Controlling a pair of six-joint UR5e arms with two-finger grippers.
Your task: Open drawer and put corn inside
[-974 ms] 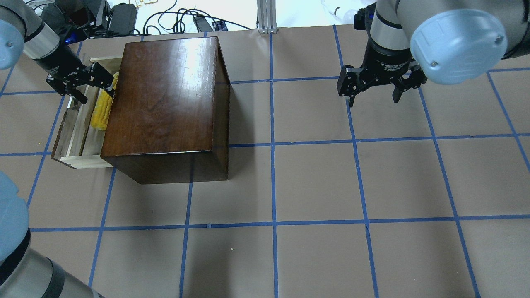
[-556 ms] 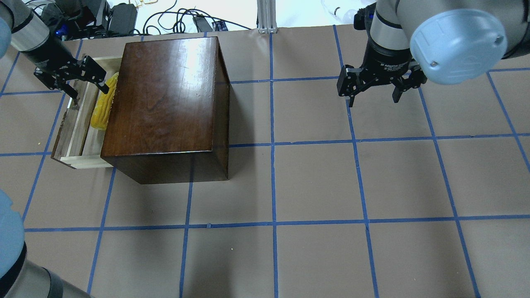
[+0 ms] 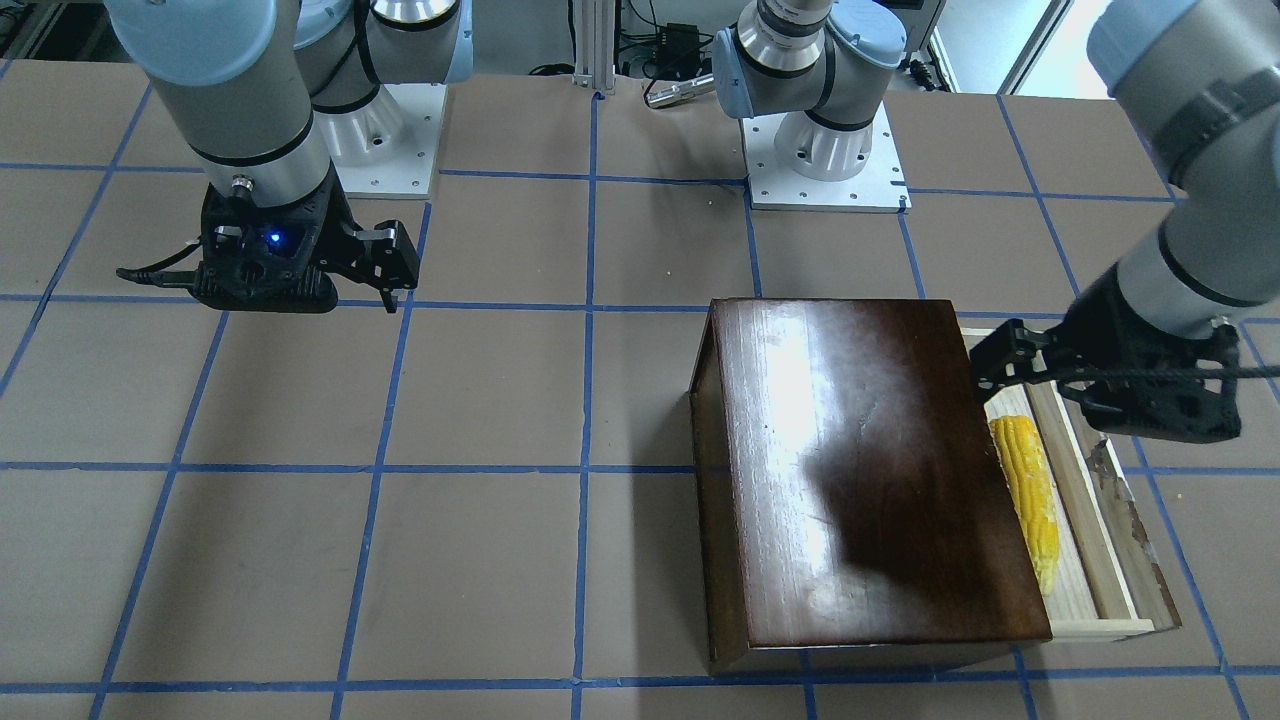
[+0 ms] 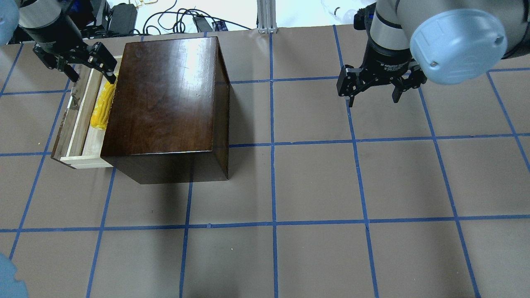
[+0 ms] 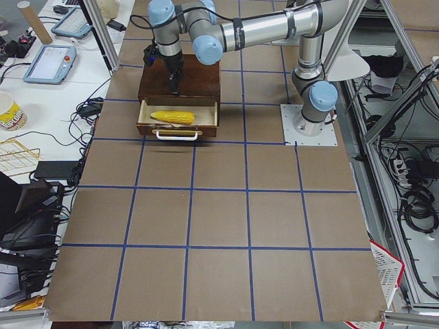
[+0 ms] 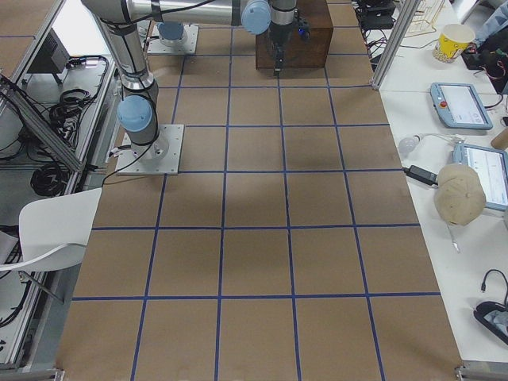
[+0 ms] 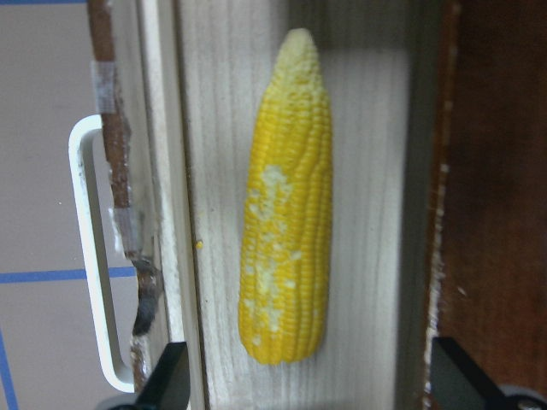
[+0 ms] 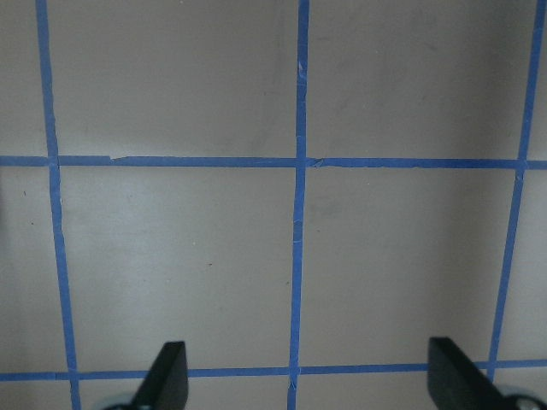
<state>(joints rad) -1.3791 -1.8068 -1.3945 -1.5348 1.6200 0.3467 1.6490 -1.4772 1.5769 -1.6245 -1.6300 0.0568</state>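
Corn (image 7: 286, 205) lies flat on the floor of the drawer (image 4: 68, 124), lengthwise along the front panel. Its thick end is under the left gripper (image 4: 93, 76) and its pale tip points to the other end. The drawer stands part way out of the box (image 4: 161, 95). From overhead, the box's top edge covers the corn's inner side.

In the left wrist view, a strip of bare floor runs between the corn and the front wall. A wider strip runs between the corn and the box side. Beyond the tip there is more bare floor before the drawer's end wall. The white handle (image 7: 90, 256) stands out from the worn front panel, over the table (image 4: 314, 182).

The left gripper hangs above the drawer's end, spread wide and holding nothing. One of its fingers (image 7: 167, 380) is over the front panel and the other is over the box's edge, so they span the drawer's whole pulled-out depth. The corn's thick end lies between them, lower down, and touches neither.

The right gripper (image 4: 372, 97) hangs well apart from the box, also wide open and empty. Its wrist view shows only table and crossing blue tape (image 8: 297, 256) between the fingers. Bare table lies all round it and along the box's side that faces it.
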